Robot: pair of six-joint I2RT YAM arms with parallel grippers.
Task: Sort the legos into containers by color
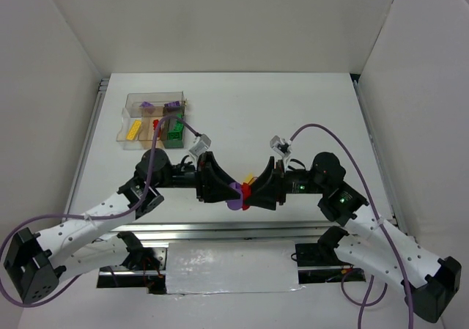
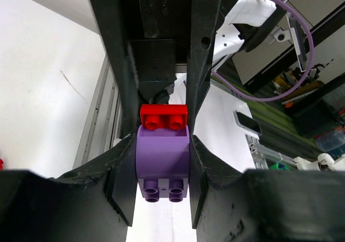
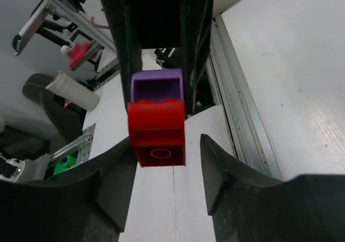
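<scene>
- My left tool [image 2: 163, 191] is pinching the purple brick [image 2: 163, 164], with a finger pressed flat against each side.
- The red brick [image 3: 157, 131] is stuck to the far end of the purple brick, and the two are stacked in one line between the tools.
- My right tool [image 3: 167, 164] is slightly spread around the red brick. One finger sits against it, and I see a gap at the other.
- From above, both tools meet tip to tip over the near middle of the table [image 1: 293, 109], with the bricks held above it.
- The box [image 1: 126, 116] stands well apart at the far left, holding yellow, red, green and purple pieces.
</scene>
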